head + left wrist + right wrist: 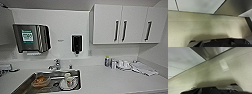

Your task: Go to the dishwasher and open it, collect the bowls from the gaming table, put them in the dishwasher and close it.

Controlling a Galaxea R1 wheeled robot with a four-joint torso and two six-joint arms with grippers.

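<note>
I face a white kitchen counter (112,80) from above. In the right wrist view a steel-grey front (211,52), which looks like the dishwasher's door, stands shut above the speckled floor (218,74). A similar grey panel (234,7) sits beside white cabinet fronts (196,5) in the left wrist view. The dark body of my left gripper (220,43) and of my right gripper (211,90) hangs low over the floor, close to these fronts. The bowls and the gaming table are out of view.
A steel sink (25,85) with a faucet (57,64) holds a mug (68,78) and other dishes. On the wall hang a towel dispenser (31,37), a soap dispenser (76,43) and upper cabinets (125,23). Small bottles (107,61) and a cloth (143,68) lie on the counter.
</note>
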